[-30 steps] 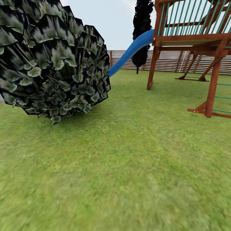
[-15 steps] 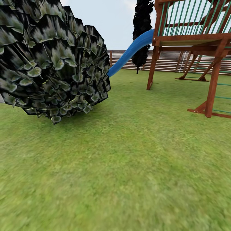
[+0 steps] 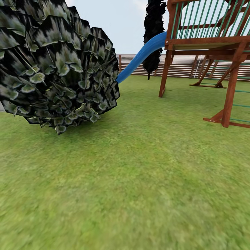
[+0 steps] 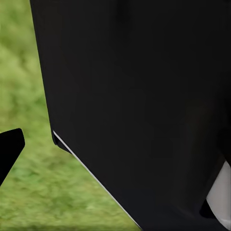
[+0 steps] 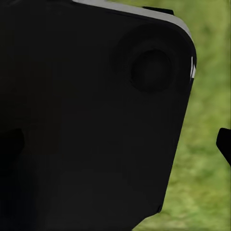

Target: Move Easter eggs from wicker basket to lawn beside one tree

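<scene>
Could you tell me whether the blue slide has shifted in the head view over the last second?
No. The blue slide sits exactly as before against the wooden fence and the play frame's post; the camera has not moved either.

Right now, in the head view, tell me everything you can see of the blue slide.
The slide is a smooth, glossy blue chute, plastic by its look. It runs down from the wooden play tower's deck toward the lawn, slanting down to the left. Its lower end is hidden behind the dark leaf clump. The slatted fence stands behind it.
</scene>
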### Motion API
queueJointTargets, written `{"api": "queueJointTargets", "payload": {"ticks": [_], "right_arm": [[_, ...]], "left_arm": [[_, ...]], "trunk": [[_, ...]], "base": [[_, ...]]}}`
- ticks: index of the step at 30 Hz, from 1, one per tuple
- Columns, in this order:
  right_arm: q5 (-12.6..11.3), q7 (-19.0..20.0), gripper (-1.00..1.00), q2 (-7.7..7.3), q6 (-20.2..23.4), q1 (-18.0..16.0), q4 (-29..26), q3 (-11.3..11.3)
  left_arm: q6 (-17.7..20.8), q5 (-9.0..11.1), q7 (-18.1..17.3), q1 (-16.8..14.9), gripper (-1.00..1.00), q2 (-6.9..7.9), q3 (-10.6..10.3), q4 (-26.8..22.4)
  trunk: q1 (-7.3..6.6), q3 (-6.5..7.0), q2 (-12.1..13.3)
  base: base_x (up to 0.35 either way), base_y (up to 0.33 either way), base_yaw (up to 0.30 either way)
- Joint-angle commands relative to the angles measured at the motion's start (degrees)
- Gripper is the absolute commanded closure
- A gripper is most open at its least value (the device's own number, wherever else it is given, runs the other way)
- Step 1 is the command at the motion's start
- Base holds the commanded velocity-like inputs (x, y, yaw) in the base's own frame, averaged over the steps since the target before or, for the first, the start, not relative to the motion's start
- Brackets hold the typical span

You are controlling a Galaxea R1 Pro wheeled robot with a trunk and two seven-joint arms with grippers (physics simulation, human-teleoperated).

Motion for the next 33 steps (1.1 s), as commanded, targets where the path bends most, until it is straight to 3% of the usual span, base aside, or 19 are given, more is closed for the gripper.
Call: {"api": "queueJointTargets", "payload": {"ticks": [1, 18, 33], "right_arm": [[0.3, 0.0, -1.0, -0.06, -0.2, 0.0, 0.0, 0.3], [0.2, 0.1, -1.0, -0.17, -0.1, 0.0, 0.0, 0.2], [0.3, 0.0, -1.0, -0.08, -0.1, 0.0, 0.0, 0.3]], "left_arm": [[0.0, 0.0, 0.0, 0.0, -1.0, 0.0, 0.0, -0.1], [0.0, 0.0, -0.1, 0.0, -1.0, 0.0, 0.0, -0.1], [0.0, 0.0, -0.1, 0.0, -1.0, 0.01, 0.0, -0.1]], "trunk": [[0.0, -0.04, 0.0], [0.0, -0.04, 0.0], [0.0, -0.04, 0.0]], "base": [[0.0, 0.0, -0.027], [0.065, 0.008, -0.248], [0.282, 0.133, -0.02]]}}
